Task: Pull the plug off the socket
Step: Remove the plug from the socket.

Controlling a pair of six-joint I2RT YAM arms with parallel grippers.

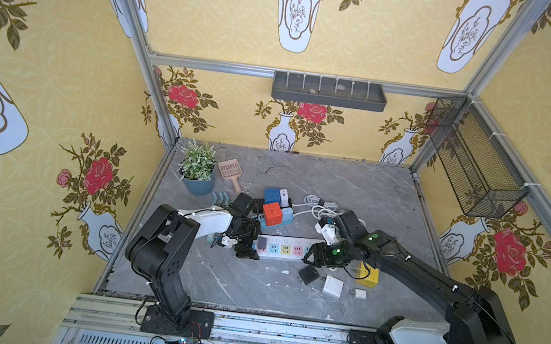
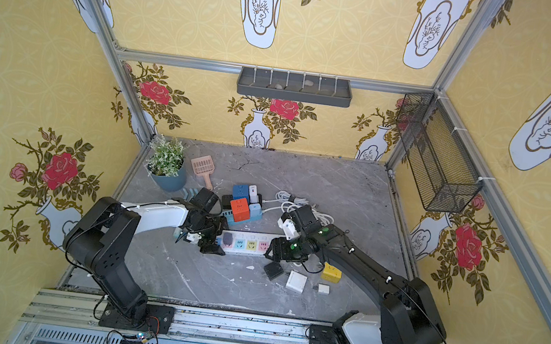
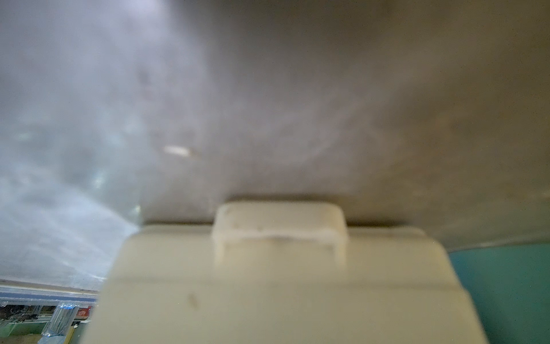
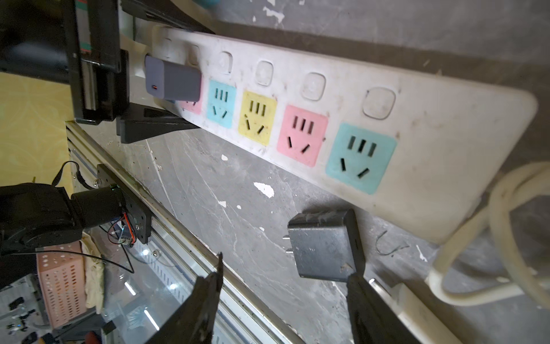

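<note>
A white power strip (image 1: 279, 240) (image 2: 251, 236) (image 4: 431, 119) with coloured sockets lies across the middle of the table. A grey plug (image 1: 262, 242) (image 2: 228, 238) (image 4: 172, 82) sits in the socket at its left end. My left gripper (image 1: 252, 243) (image 2: 216, 239) straddles that end, its black fingers (image 4: 148, 125) against the strip's edges. In the left wrist view the cream strip (image 3: 268, 283) fills the near field, blurred. My right gripper (image 1: 310, 256) (image 2: 272, 250) (image 4: 285, 274) hangs open at the strip's right end, near its front edge, with nothing between its fingers.
A black plug (image 1: 308, 275) (image 4: 324, 247) lies loose just beyond my right fingertips. A white adapter (image 1: 332, 286), a small white plug (image 1: 360, 294) and a yellow cube socket (image 1: 369, 275) lie nearby. Behind the strip are coloured cube sockets (image 1: 272, 214), coiled white cable (image 1: 320, 206), a potted plant (image 1: 197, 170) and a pink scoop (image 1: 231, 170).
</note>
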